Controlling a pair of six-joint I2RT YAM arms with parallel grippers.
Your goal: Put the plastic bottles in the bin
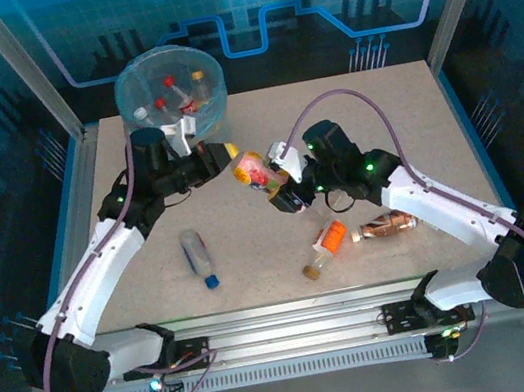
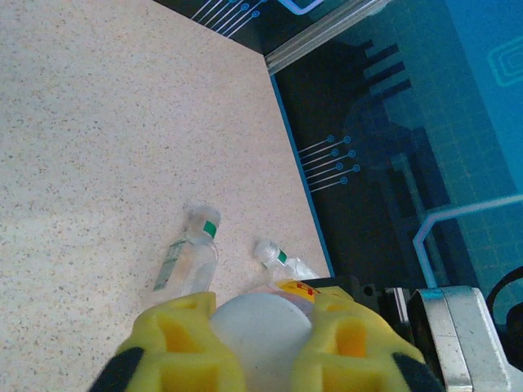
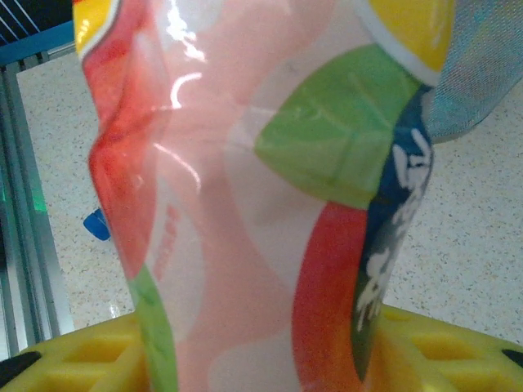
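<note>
A plastic bottle with a pink, red and green label [image 1: 255,169] hangs above the table's middle, between both grippers. My left gripper [image 1: 224,152] is shut on one end of it; the whitish end [image 2: 261,336] sits pinched between the yellow fingers [image 2: 184,343]. My right gripper [image 1: 280,181] has the label [image 3: 245,163] between its fingers [image 3: 441,343]; whether they press on it I cannot tell. The bin [image 1: 124,86], pale blue and round, stands at the back left behind the left arm with several bottles [image 1: 173,92] inside.
A blue-capped bottle [image 1: 199,258] lies front left. An orange-labelled bottle [image 1: 329,240] and a brown one [image 1: 386,227] lie under the right arm. In the left wrist view, two clear bottles with green bands [image 2: 189,261] [image 2: 282,260] lie near the table's edge [image 2: 298,196].
</note>
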